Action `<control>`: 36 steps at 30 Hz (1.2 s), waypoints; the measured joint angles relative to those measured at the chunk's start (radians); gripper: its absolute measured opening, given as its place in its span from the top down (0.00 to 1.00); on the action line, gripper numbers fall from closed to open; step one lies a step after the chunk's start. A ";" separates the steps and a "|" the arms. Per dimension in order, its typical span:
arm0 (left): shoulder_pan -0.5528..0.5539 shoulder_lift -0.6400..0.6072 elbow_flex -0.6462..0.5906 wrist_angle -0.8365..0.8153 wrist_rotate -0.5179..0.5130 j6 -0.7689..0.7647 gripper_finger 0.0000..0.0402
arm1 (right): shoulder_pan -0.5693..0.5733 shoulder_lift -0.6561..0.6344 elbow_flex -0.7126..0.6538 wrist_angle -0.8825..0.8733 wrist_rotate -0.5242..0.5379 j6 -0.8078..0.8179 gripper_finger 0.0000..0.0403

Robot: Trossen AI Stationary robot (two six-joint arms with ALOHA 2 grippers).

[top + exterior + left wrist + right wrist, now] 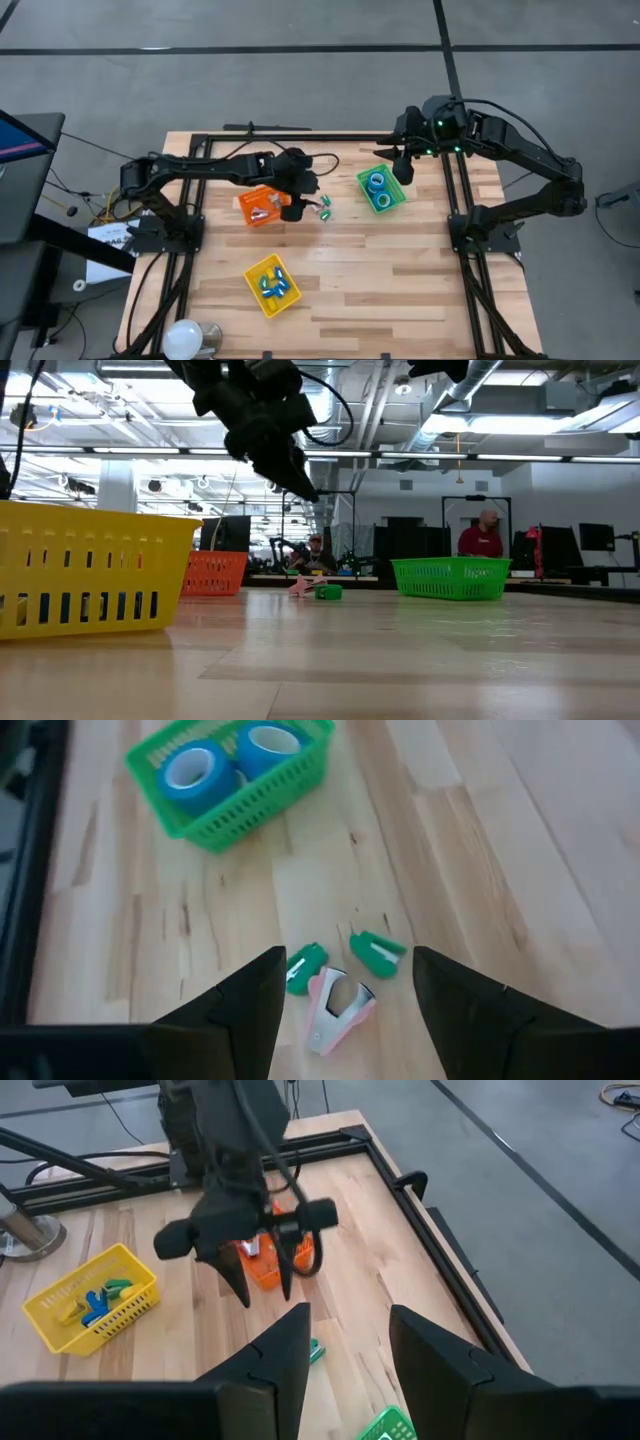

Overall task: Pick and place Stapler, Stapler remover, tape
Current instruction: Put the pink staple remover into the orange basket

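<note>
A pink stapler remover (338, 1008) lies flat on the wooden table between two small green staplers (305, 968) (378, 950); the low view shows the remover (300, 588) beside one stapler (328, 592). My left gripper (345, 985) hangs open above them, slanting down, touching nothing; in the high view it (297, 208) is next to the orange bin (258, 206). Two blue tape rolls (232, 760) sit in the green bin (382, 188). My right gripper (350, 1345) waits open, high over that bin's far side (402, 168).
A yellow bin (272, 284) with several small coloured pieces stands near the table's front. The orange bin (265, 1268) holds something pale. A white round lamp (186, 338) sits at the near left corner. Black frame rails (455, 200) run along the table's sides.
</note>
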 joint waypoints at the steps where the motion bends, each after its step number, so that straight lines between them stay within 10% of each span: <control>1: -0.003 0.010 0.000 0.000 0.000 0.024 0.48 | 0.000 0.000 0.000 0.000 0.000 0.000 0.67; 15: -0.013 0.154 0.000 0.001 -0.004 0.061 0.48 | 0.000 0.000 0.000 0.000 0.000 0.000 0.67; 36: -0.163 0.164 0.012 -0.062 -0.286 0.027 0.60 | 0.000 0.000 0.000 0.000 0.000 -0.037 0.67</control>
